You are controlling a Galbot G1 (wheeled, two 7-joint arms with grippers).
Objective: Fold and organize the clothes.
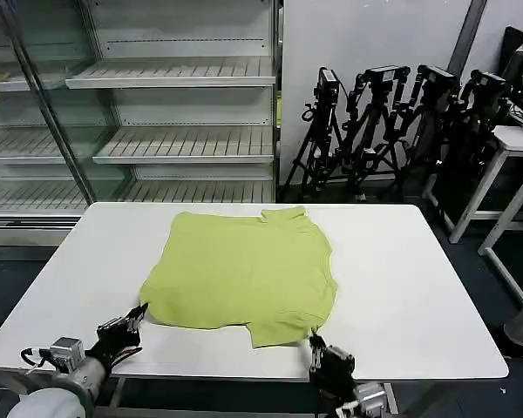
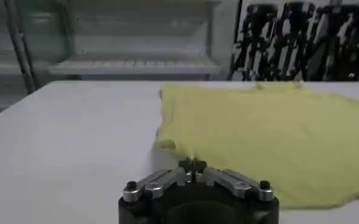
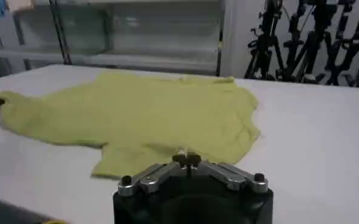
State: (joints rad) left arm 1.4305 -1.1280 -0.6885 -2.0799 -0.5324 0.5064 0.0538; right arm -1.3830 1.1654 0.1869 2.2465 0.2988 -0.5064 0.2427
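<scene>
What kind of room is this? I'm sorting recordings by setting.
Probably a robot lab or data-collection studio: camera tripods cluster by the wall, empty retail-style shelves stand behind, and one lime shirt lies on a white table.

The thin, soft short-sleeved shirt (image 1: 240, 277) was a plain yellow-green all over, collar included, with no print or stripe. It lay on a flat desk (image 1: 410, 287) that was plain white. The left hand (image 1: 142, 310) was black at its fingers, with silvery-grey metal links behind them; the right hand (image 1: 315, 340) was black as well, with the same silver links in its wrist view. Behind the desk, the slatted metal shelves (image 1: 179, 74) were pale grey-white, and the camera tripods (image 1: 392, 131) beside them were black.
</scene>
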